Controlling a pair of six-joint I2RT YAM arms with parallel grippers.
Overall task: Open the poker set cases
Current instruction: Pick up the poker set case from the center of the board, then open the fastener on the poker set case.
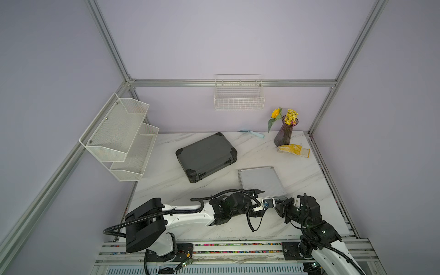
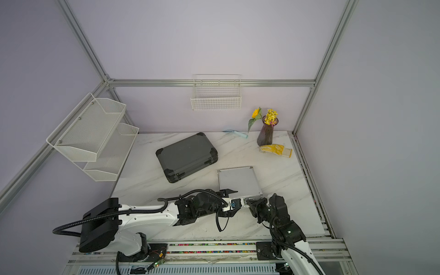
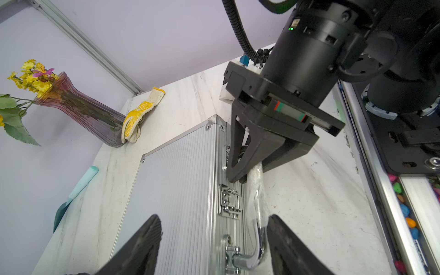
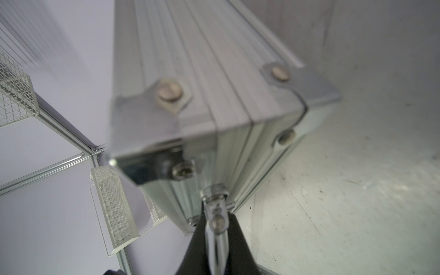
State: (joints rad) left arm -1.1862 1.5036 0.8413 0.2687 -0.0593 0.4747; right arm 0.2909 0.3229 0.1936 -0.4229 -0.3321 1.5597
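Silver case [image 1: 262,182], closed, lies lower right of centre in both top views. Its handle [image 3: 256,190] is pinched in the right gripper [image 4: 215,221]. The left gripper [image 3: 214,221] has its jaws apart astride that edge. Dark grey case [image 1: 206,157], closed, lies at centre.

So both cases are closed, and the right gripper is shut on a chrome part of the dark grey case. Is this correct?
Only the case is wrong. The right gripper is shut on a chrome part of the silver case, as the left wrist view shows; the dark grey case lies apart, untouched. Both cases are closed.
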